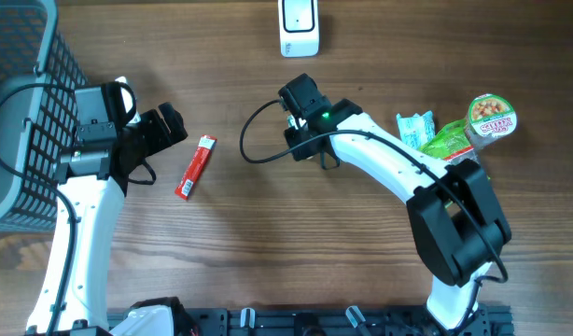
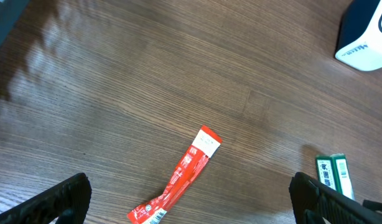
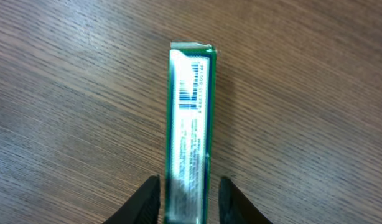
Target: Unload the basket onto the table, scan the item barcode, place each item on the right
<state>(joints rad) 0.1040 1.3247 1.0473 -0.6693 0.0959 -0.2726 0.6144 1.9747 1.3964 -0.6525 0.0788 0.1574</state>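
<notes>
A slim green box lies on the wooden table with its barcode face up, and its green and white end also shows in the left wrist view. My right gripper straddles the box's near end, open, with a small gap on each side. In the overhead view the right gripper covers the box. The white scanner stands at the table's far edge. A red stick packet lies left of centre. My left gripper hovers wide open and empty just left of the red packet.
A grey wire basket fills the left edge. At the far right sit a noodle cup, a green bag and a pale green packet. The scanner shows at the top right of the left wrist view.
</notes>
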